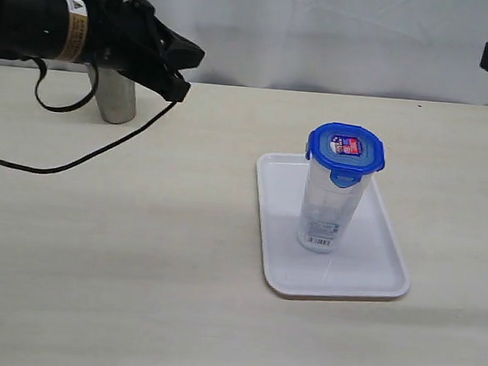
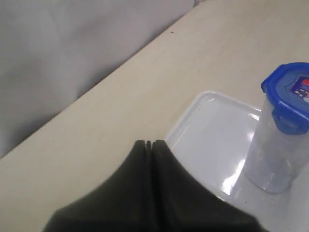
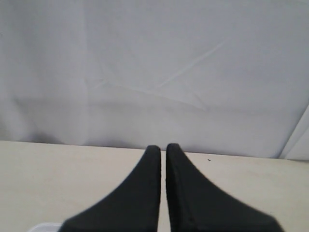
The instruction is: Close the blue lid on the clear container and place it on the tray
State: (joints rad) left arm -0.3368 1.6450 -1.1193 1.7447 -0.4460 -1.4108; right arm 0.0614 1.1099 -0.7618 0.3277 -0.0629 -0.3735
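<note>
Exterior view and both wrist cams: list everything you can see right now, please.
tray: one, white, on the table right of centre
clear container: one, transparent, upright on the tray
blue lid: one, blue with a red-and-white sticker, on top of the container
steel cup: one, grey, far left of the table, partly behind the left arm
table: one, pale beige, under everything
cable: one, black, trailing over the table's left side
backdrop: one, pale grey, behind the table
left gripper: one, black, shut and empty, above the table, clear of the tray
right gripper: one, black, shut and empty, facing the backdrop
</note>
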